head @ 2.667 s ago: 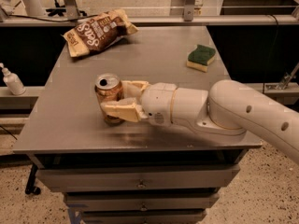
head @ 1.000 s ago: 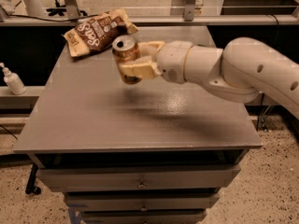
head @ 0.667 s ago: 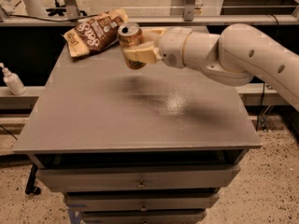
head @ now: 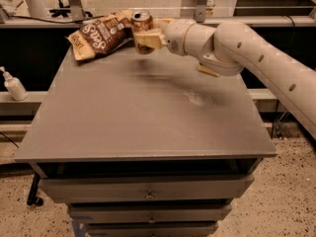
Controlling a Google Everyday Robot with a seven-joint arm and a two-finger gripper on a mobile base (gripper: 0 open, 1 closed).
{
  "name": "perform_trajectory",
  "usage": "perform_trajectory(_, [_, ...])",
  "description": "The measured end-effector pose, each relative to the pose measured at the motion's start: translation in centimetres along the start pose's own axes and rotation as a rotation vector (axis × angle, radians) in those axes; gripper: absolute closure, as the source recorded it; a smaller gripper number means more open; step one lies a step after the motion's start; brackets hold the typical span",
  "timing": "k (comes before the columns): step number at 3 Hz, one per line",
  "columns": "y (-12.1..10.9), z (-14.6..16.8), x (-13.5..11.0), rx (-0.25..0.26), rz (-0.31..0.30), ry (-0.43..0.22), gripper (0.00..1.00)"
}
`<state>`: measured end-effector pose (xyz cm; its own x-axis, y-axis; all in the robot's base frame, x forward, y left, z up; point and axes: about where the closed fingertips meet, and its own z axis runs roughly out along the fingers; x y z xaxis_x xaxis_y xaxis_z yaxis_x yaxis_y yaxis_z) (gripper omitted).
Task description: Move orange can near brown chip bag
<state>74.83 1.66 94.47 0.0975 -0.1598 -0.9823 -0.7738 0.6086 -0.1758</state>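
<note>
Grey table (head: 148,112) — brown chip bag (head: 98,33) — claw (head: 142,34) above

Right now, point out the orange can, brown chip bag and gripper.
orange can (head: 141,18): camera view, silver top.
brown chip bag (head: 101,33): camera view, lettered brown middle.
gripper (head: 144,32): camera view, between fingertips, shut on the can, just right of the bag.
</note>
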Motion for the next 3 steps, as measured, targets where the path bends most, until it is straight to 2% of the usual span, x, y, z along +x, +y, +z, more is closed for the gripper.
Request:
perform_trajectory(1, [-3.1,3.1,1.3,0.043,0.029,0.007,1.0])
perform_trajectory(2, [-5.3,4.9,2.8,0.074,0.044,0.046,1.0])
perform_trajectory(3, [-6.4,5.4,4.0,0.095,0.065,0.083,0.84])
